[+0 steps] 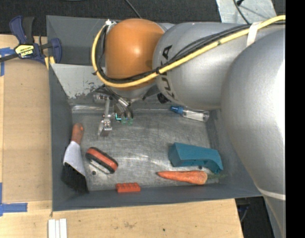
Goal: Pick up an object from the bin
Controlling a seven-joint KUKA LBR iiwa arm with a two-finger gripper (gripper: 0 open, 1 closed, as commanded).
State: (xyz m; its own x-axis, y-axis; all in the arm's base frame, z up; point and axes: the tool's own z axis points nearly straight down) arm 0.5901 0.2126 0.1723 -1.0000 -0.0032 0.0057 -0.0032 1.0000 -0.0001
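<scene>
Inside the grey bin (pixel 59 148), the gripper (pixel 115 120) hovers near the back wall, spread or closed I cannot tell, apart from the red-and-black oval thing (pixel 101 160) front-left.

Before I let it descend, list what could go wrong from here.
1. The gripper is above bare bin floor, with nothing beneath it: a straight descent would likely strike metal and catch nothing.
2. The nearest thing, the brush, lies along the left wall, which may block a grasp.
</scene>
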